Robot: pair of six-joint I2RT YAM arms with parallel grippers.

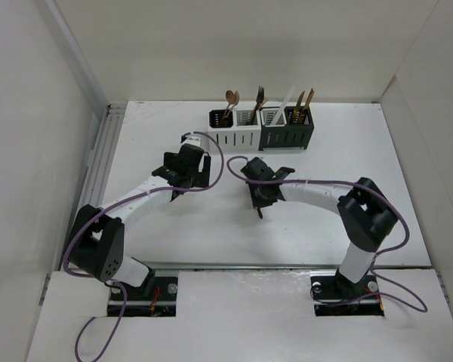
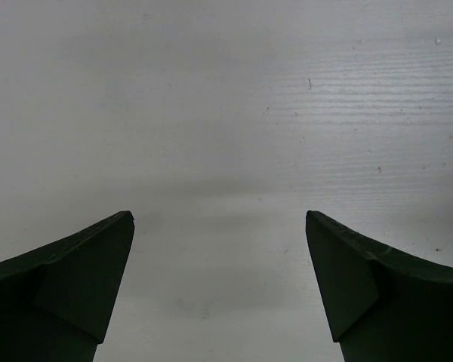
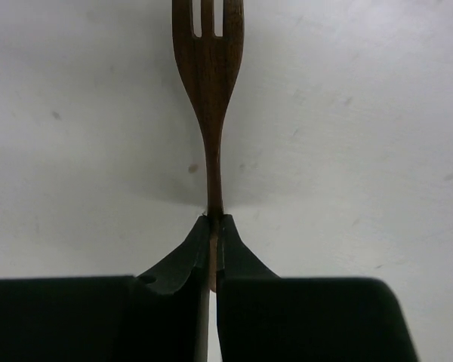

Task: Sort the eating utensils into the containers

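My right gripper (image 3: 215, 220) is shut on the handle of a brown wooden fork (image 3: 210, 90), whose tines point away over the white table. From above, that gripper (image 1: 260, 205) sits mid-table with the fork's end (image 1: 260, 214) poking out below it. My left gripper (image 2: 219, 219) is open over bare table, nothing between its fingers; in the top view the left gripper (image 1: 180, 181) lies left of centre. Four containers (image 1: 261, 128) stand in a row at the back, two white-sided (image 1: 237, 137) and two black-sided (image 1: 287, 136), holding a copper spoon (image 1: 231, 99), a fork (image 1: 258, 96), a white stick (image 1: 285, 102) and brown handles (image 1: 302, 104).
White walls enclose the table on the left, back and right. A ribbed rail (image 1: 104, 158) runs along the left edge. Purple cables (image 1: 211, 162) loop over both arms. The arm bases (image 1: 136, 290) sit at the near edge.
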